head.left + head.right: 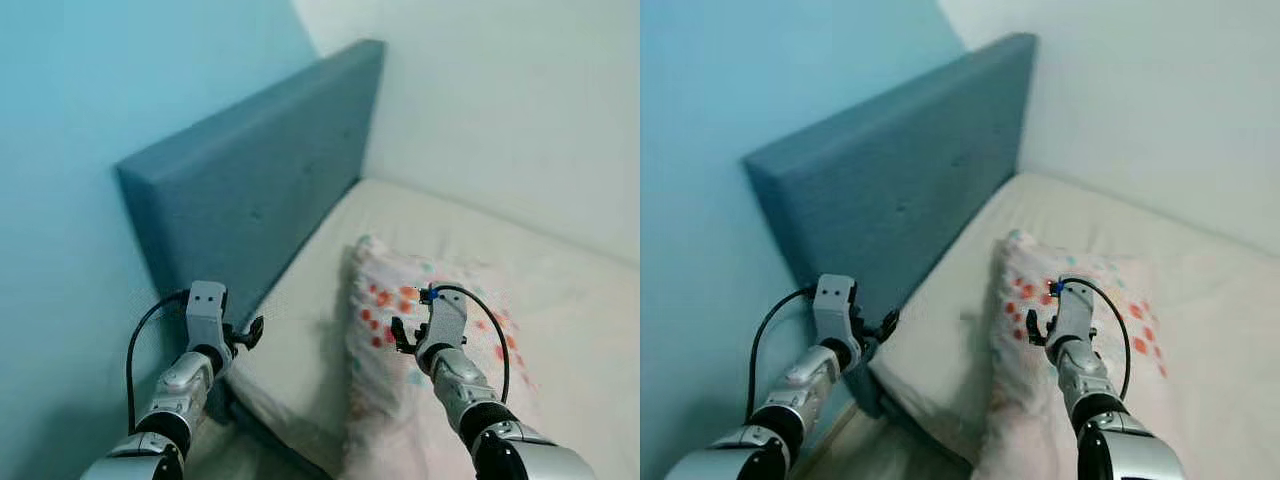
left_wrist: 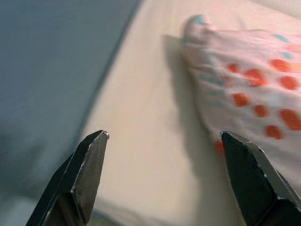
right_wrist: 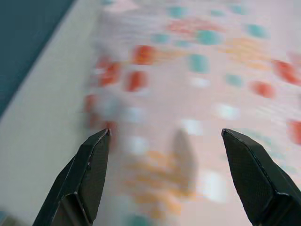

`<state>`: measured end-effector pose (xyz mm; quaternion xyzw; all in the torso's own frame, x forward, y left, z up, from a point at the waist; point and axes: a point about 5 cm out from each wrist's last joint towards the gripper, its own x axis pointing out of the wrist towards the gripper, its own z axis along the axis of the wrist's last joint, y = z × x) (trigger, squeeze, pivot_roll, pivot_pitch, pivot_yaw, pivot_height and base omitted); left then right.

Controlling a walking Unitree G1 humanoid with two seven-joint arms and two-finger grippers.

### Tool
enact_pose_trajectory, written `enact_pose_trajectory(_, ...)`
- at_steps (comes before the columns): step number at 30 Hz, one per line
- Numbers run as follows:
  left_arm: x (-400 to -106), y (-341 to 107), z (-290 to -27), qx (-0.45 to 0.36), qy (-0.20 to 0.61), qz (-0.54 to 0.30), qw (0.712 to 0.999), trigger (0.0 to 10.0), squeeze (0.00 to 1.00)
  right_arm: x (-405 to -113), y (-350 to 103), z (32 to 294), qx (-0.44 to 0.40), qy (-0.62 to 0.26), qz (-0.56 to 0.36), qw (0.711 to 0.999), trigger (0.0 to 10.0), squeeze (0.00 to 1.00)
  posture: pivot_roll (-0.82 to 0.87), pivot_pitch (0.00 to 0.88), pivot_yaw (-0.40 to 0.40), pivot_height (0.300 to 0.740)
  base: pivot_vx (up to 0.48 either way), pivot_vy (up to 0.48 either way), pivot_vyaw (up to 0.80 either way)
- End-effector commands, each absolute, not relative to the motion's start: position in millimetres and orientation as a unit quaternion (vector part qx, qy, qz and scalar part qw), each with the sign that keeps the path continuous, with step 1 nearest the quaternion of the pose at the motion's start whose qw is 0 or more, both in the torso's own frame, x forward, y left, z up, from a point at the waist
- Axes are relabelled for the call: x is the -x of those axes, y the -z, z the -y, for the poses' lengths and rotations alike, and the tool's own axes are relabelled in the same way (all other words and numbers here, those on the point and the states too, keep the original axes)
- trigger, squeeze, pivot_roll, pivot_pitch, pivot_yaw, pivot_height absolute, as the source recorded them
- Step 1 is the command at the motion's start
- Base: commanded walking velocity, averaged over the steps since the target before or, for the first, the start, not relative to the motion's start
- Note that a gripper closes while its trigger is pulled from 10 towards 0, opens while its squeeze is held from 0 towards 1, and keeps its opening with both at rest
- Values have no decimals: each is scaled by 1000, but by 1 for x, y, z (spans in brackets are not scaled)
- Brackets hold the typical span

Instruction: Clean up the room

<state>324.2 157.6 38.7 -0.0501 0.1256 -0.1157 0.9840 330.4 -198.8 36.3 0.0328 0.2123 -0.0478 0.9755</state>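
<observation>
One bed, with one cream mattress running from near to far on the right. One blue-grey headboard upright along the mattress's left edge, backed against one light blue wall on the left. One pale wall at the far right, meeting the blue one in the far corner.

One pillow, pale pink with orange-red and teal spots, lying flat on the near part of the mattress, a little right of its left edge and apart from the headboard. A strip of bare mattress between pillow and headboard.

Two silver arms reaching forward. Left gripper held above the near left edge of the mattress, just beside the headboard's near end; two black fingers spread wide with nothing between them. Bare mattress straight ahead of it, pillow off to its right.

Right gripper poised above the near part of the pillow; two black fingers likewise wide apart and gripping nothing. Contact with the pillow not clear, the wrist view being blurred; a small dark shadow on the spotted fabric ahead of the fingers.

One black cable looping beside the left wrist, and one black cable arcing over the right wrist.
</observation>
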Motion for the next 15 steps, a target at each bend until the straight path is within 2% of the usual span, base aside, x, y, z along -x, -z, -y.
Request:
enact_pose_trajectory(1,-324,-37,-154,75,131,-136,979,10000,0,-326,-32,204,-34,61,-227,971,10000,0,-65,0,-48,740,0,0,-781)
enact_pose_trajectory(8,-323,-36,-150,119,151,-141,971,10000,0,-324,-30,208,-26,69,-235,969,10000,0,-68,0,-45,740,0,0,-779)
enact_pose_trajectory(15,-319,-28,-153,83,129,-163,975,10000,0,-323,-28,209,-28,71,-237,968,10000,0,-72,0,-43,740,0,0,-775)
